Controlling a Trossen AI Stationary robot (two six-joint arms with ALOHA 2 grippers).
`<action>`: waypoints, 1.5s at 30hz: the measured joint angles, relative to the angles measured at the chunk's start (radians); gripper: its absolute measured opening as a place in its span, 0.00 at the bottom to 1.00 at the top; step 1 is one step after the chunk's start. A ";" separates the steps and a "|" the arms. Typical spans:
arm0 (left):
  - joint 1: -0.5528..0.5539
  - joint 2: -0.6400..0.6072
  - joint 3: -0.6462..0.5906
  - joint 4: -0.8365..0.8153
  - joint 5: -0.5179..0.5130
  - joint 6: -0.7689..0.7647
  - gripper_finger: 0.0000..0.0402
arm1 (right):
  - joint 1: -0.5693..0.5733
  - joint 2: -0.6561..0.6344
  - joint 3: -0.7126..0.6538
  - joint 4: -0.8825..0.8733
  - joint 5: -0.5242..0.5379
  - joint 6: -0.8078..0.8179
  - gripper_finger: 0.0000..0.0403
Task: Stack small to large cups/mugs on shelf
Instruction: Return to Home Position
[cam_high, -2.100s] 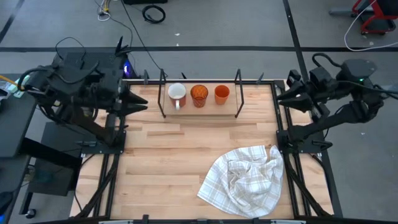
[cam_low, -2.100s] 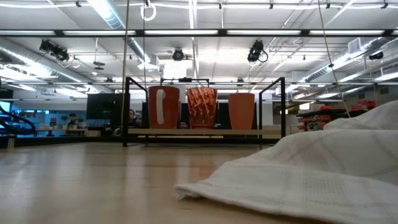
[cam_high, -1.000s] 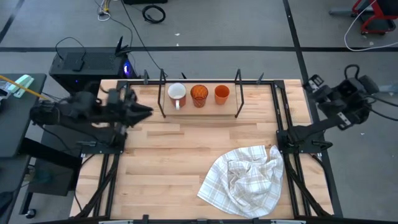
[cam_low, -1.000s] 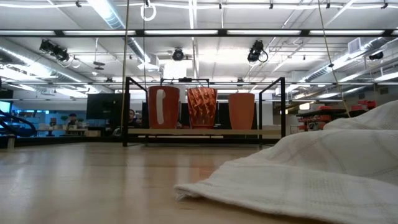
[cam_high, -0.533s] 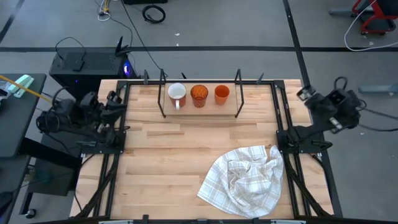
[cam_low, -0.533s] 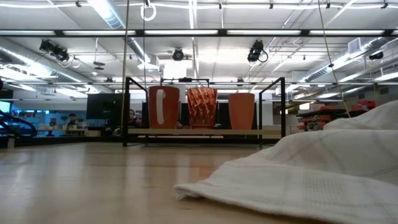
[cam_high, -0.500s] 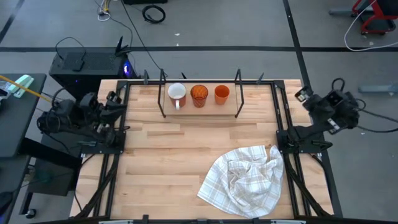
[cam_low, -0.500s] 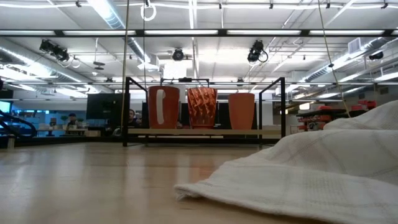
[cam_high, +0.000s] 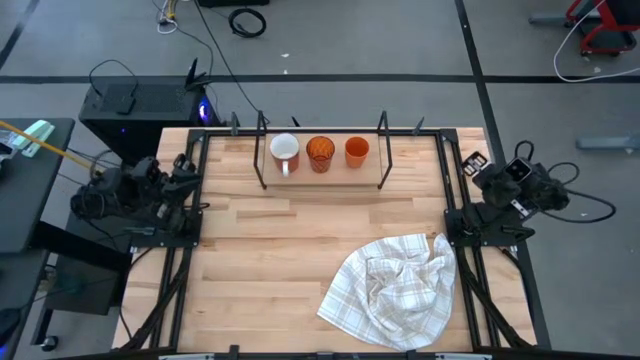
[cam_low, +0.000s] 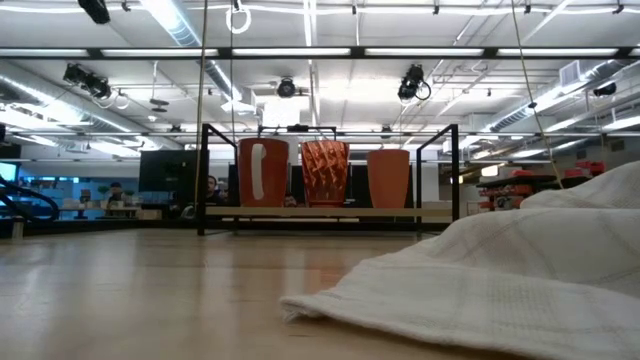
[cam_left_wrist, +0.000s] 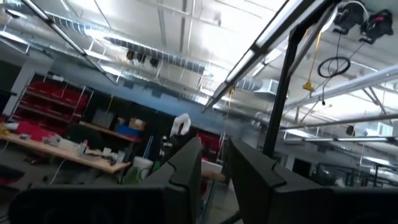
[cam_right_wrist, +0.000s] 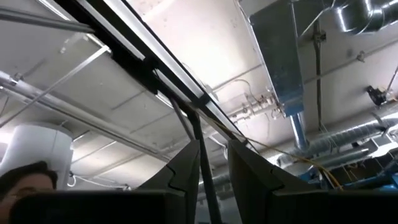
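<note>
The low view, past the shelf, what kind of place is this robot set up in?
Probably a robotics lab or workshop in an industrial hall. Behind the shelf run an open ceiling with strip lights and ceiling cameras; the right wrist view shows bare ducting, the left wrist view red storage racks.

Bright overhead strip lights (cam_low: 300, 52) — glare above, cloth (cam_low: 500, 285) foreground blurred.

- The wooden table (cam_high: 260, 250) is carrying a low shelf (cam_high: 320, 180) near its far edge and a rumpled checked cloth (cam_high: 395, 290) at its near right.
- The shelf is holding a red-brown mug with a white handle (cam_high: 284, 150), an orange tumbler (cam_high: 320, 151) and a smaller orange cup (cam_high: 357, 150), standing in a row.
</note>
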 joint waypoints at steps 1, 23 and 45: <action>0.000 -0.002 -0.010 0.004 -0.001 -0.003 0.22 | 0.000 0.000 -0.011 0.005 0.001 0.007 0.22; 0.000 0.002 -0.376 0.088 -0.008 -0.075 0.21 | 0.000 0.004 -0.245 -0.182 0.010 0.057 0.22; 0.000 0.027 -0.376 -0.105 -0.001 0.193 0.21 | 0.000 0.032 -0.229 -0.674 0.017 -0.118 0.22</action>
